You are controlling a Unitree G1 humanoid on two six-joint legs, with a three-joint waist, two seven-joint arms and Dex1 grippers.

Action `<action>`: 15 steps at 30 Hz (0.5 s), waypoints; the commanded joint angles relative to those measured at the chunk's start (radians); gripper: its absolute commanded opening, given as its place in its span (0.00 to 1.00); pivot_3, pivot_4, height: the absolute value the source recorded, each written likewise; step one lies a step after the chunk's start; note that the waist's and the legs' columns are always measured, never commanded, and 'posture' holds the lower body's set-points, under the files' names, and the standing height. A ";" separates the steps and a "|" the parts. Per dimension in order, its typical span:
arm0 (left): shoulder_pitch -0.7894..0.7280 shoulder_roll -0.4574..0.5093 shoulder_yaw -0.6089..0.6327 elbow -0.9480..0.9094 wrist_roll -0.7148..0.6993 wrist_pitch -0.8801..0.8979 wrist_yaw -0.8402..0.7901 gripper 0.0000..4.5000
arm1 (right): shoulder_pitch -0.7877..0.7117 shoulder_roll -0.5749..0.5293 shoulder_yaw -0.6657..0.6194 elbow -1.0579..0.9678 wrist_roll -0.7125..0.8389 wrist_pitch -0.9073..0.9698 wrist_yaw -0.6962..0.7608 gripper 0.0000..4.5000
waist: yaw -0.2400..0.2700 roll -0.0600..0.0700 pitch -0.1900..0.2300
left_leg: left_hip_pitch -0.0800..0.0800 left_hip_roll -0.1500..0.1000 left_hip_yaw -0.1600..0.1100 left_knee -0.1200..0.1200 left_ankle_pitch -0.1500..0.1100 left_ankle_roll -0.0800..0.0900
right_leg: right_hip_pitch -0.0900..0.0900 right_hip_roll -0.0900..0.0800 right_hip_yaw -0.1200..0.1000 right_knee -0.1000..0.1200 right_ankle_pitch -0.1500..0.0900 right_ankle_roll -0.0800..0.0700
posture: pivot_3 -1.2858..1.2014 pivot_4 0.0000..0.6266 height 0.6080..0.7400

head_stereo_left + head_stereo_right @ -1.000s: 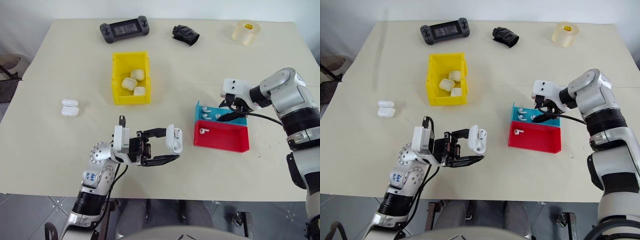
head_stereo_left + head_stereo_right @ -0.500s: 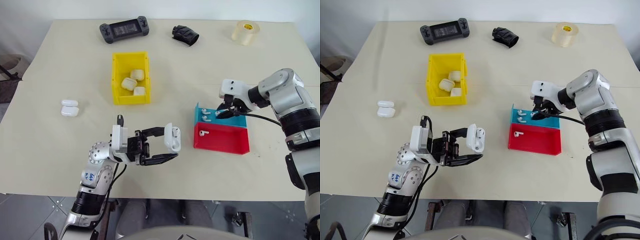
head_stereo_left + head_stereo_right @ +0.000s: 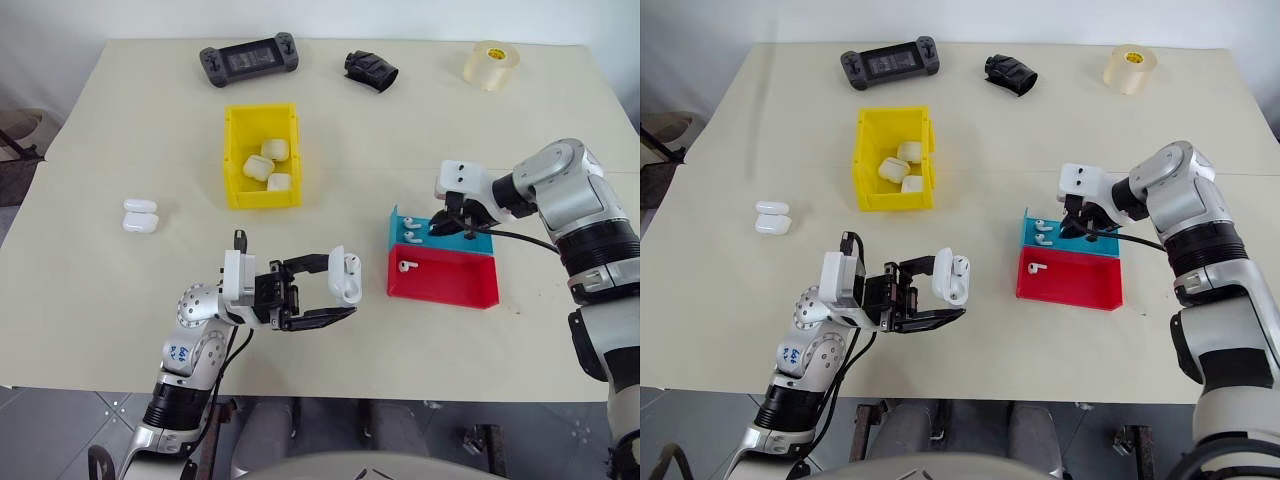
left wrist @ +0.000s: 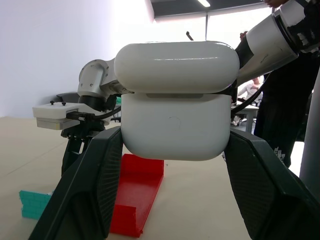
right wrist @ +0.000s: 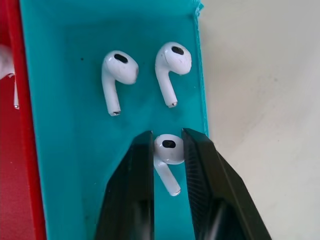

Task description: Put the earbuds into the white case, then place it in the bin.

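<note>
My left gripper (image 3: 335, 290) is shut on the white case (image 3: 346, 277) and holds it above the table's front part with the lid flipped open. The left wrist view shows the case (image 4: 175, 110) wedged between both fingers. My right gripper (image 3: 441, 224) reaches down into the blue tray (image 3: 398, 222). Its fingers (image 5: 135, 175) are shut on the head of one earbud (image 5: 168, 149). Two more earbuds (image 5: 117, 67) (image 5: 172, 57) lie loose in that tray. Another earbud (image 3: 405, 266) lies in the red tray (image 3: 450, 285). The yellow bin (image 3: 235, 150) stands further back on the left.
Three cream cases (image 3: 265, 165) lie inside the bin. A white case (image 3: 140, 215) rests at the left of the table. Along the far edge are a game controller (image 3: 248, 57), a black object (image 3: 371, 70) and a tape roll (image 3: 491, 63).
My right gripper's fingers have closed from wide apart onto an earbud in the blue tray. The left gripper and the case have stayed still.
</note>
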 commanded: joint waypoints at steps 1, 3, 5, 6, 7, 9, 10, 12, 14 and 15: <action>-0.001 0.002 0.005 -0.015 -0.004 -0.021 -0.001 0.61 | 0.006 -0.005 -0.008 -0.002 -0.016 -0.007 -0.005 0.10 | 0.000 0.000 0.000 | 0.000 0.000 0.000 0.000 0.000 0.000 | 0.000 0.000 0.000 0.000 0.000 0.000 | 0.52 0.24 1.00; 0.000 0.002 0.005 -0.015 -0.005 -0.021 -0.002 0.61 | 0.004 -0.004 -0.010 0.000 -0.017 -0.008 -0.009 0.10 | 0.000 0.000 0.000 | 0.000 0.000 0.000 0.000 0.000 0.000 | 0.000 0.000 0.000 0.000 0.000 0.000 | 0.52 0.24 1.00; -0.001 0.003 0.006 -0.014 -0.004 -0.022 -0.002 0.61 | 0.001 -0.002 -0.016 0.000 -0.012 -0.006 -0.011 0.10 | 0.000 0.000 0.000 | 0.000 0.000 0.000 0.000 0.000 0.000 | 0.000 0.000 0.000 0.000 0.000 0.000 | 0.52 0.24 1.00; -0.001 0.003 0.007 -0.013 -0.004 -0.023 -0.003 0.61 | 0.000 -0.001 -0.023 -0.002 -0.006 0.000 -0.012 0.10 | 0.000 0.000 0.000 | 0.000 0.000 0.000 0.000 0.000 0.000 | 0.000 0.000 0.000 0.000 0.000 0.000 | 0.52 0.24 1.00; -0.001 0.003 0.008 -0.013 -0.004 -0.023 -0.002 0.61 | -0.001 -0.001 -0.031 -0.006 0.003 0.005 -0.009 0.10 | 0.000 0.000 0.000 | 0.000 0.000 0.000 0.000 0.000 0.000 | 0.000 0.000 0.000 0.000 0.000 0.000 | 0.52 0.24 1.00; -0.001 0.004 0.008 -0.013 -0.004 -0.023 -0.003 0.61 | -0.004 0.001 -0.054 -0.018 0.028 0.030 -0.003 0.10 | -0.001 0.000 0.000 | 0.000 0.000 0.000 0.000 0.000 0.000 | 0.000 0.000 0.000 0.000 0.000 0.000 | 0.52 0.24 1.00; -0.001 0.004 0.008 -0.013 -0.004 -0.023 -0.003 0.61 | -0.007 -0.001 -0.067 -0.024 0.041 0.051 0.002 0.10 | -0.001 0.000 0.000 | 0.000 0.000 0.000 0.000 0.000 0.000 | 0.000 0.000 0.000 0.000 0.000 0.000 | 0.52 0.24 1.00; 0.000 0.005 0.009 -0.012 -0.004 -0.024 -0.003 0.61 | -0.012 -0.008 -0.099 -0.043 0.071 0.093 0.007 0.10 | 0.000 0.000 0.000 | 0.000 0.000 0.000 0.000 0.000 0.000 | 0.000 0.000 0.000 0.000 0.000 0.000 | 0.52 0.24 1.00; 0.001 0.002 0.013 -0.013 -0.007 -0.023 0.002 0.61 | -0.010 -0.025 -0.169 -0.082 0.143 0.168 0.029 0.10 | 0.000 0.000 0.000 | 0.000 0.000 0.000 0.000 0.000 0.000 | 0.000 0.000 0.000 0.000 0.000 0.000 | 0.52 0.24 1.00; 0.001 0.001 0.017 -0.014 -0.011 -0.021 0.006 0.61 | -0.004 -0.037 -0.217 -0.123 0.194 0.238 0.041 0.10 | 0.001 0.000 0.000 | 0.000 0.000 0.000 0.000 0.000 0.000 | 0.000 -0.001 0.000 0.000 0.000 0.000 | 0.52 0.24 1.00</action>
